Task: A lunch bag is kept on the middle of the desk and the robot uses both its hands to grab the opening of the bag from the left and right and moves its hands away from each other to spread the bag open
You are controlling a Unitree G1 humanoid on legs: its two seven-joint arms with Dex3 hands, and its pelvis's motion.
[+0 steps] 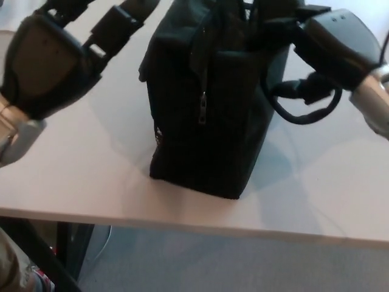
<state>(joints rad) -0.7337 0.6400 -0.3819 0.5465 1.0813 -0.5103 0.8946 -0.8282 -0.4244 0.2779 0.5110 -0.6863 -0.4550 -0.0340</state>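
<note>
Head view: lunch bag (209, 103) upright on pale desk (91, 176); left hand (51, 61) fingers apart, empty; right hand (328, 36) grip unclear.

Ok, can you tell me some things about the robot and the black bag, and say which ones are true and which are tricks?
1. The lunch bag stands on the desk. True.
2. The left hand is gripping the bag. False: it is off to the side with its fingers spread and desk showing between them and the bag.
3. The right hand is up against the bag's top edge. True, though whether it is gripping is hidden.
4. The bag is bright red. False: it is black.
5. A zipper pull hangs on the bag's near side. True.
6. The bag lies flat on its side. False: it stands upright near the desk's front edge.
</note>
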